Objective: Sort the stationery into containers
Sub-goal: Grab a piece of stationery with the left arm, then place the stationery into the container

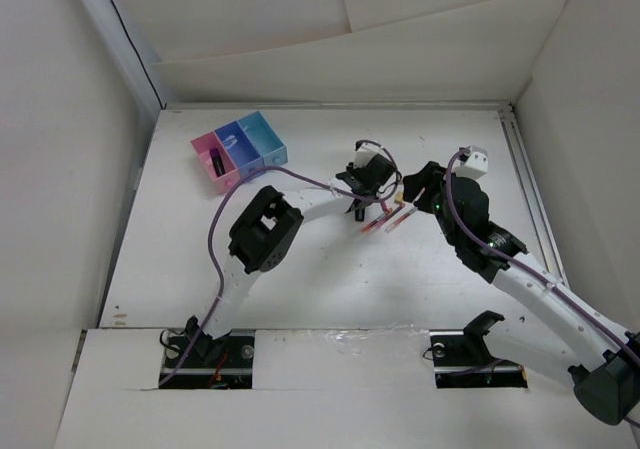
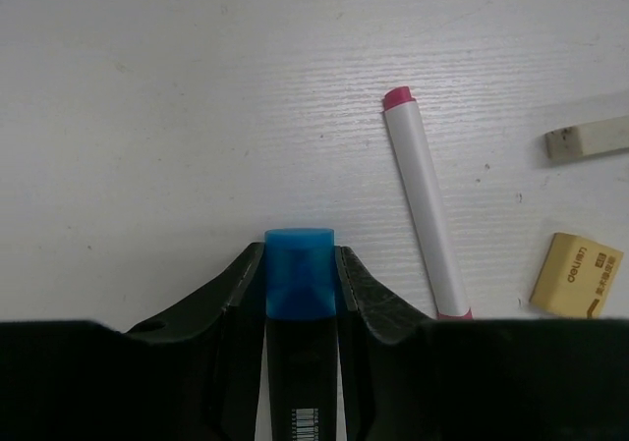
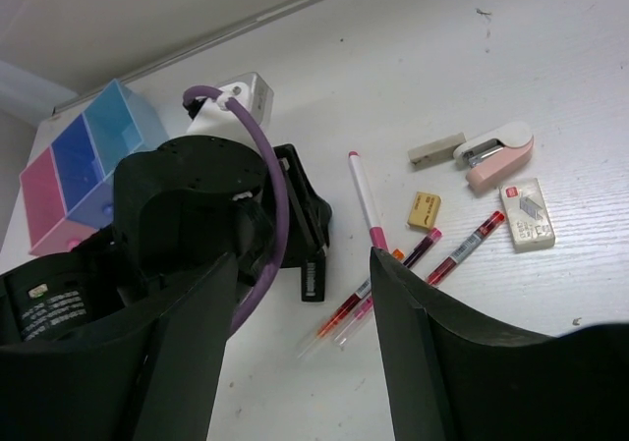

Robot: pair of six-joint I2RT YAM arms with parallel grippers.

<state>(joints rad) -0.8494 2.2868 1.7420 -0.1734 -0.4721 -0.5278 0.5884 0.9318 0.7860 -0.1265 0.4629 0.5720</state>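
Note:
My left gripper (image 1: 360,195) is shut on a black marker with a blue cap (image 2: 300,282), low over the table; the marker's black end shows in the right wrist view (image 3: 313,279). To its right lie a white pen with a pink cap (image 2: 423,215), a yellow eraser (image 2: 577,274) and a pale eraser piece (image 2: 588,138). Red-pink pens (image 3: 462,249) lie beside them. My right gripper (image 3: 305,303) is open and empty, just right of the left gripper (image 3: 295,220). The pink (image 1: 212,159), purple-blue (image 1: 238,145) and light blue (image 1: 266,135) containers stand at the far left; the pink one holds a dark marker (image 1: 217,164).
A pink stapler (image 3: 496,156) and a small box of staples (image 3: 526,215) lie right of the erasers. White walls close the table in on the left, back and right. The left arm's purple cable (image 3: 270,195) loops over its wrist.

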